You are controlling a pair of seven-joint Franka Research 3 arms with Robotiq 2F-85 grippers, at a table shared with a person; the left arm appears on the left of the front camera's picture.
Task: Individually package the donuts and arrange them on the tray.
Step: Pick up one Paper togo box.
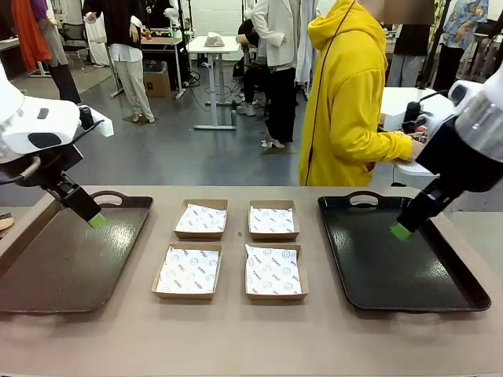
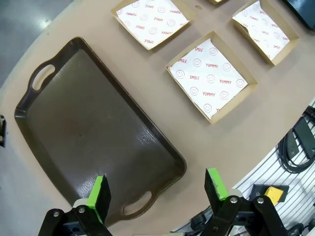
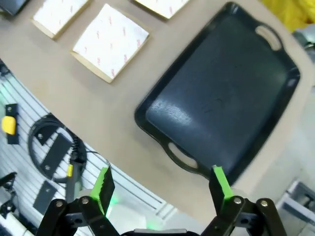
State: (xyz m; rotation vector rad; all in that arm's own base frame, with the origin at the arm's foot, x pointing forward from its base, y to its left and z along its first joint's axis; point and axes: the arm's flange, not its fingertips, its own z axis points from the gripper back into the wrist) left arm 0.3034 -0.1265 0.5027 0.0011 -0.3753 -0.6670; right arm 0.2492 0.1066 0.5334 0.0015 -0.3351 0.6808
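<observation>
While each of the 4 cardboard boxes (image 1: 200,219) at the centre of the front frame holds nothing but its printed paper liner, packaging looks not yet begun, and where the donuts are I cannot tell. The boxes sit in 2 rows of 2 on the desk (image 1: 236,338), between a brown tray (image 1: 63,271) at lower left and a black tray (image 1: 393,271) at lower right. Both trays run their long axis from the near edge of the desk toward the far edge, with a handle cut-out at each end. The left gripper (image 1: 96,221) hangs above the far part of the brown tray, its jaws wide apart and holding nothing; in the left wrist view the tray's near handle lies between the 2 green pads (image 2: 98,194). The right gripper (image 1: 402,230) hangs over the right side of the black tray, jaws equally wide and gripping nothing. A person in a yellow hoodie (image 1: 346,102) stands at upper right, turned toward a white table (image 1: 395,100) beyond the desk; one hand can be seen reaching over that table. By my reading, any donut would come from that far right side. That would make the right arm the nearer one, with the boxes lying toward frame centre from its jaws.
</observation>
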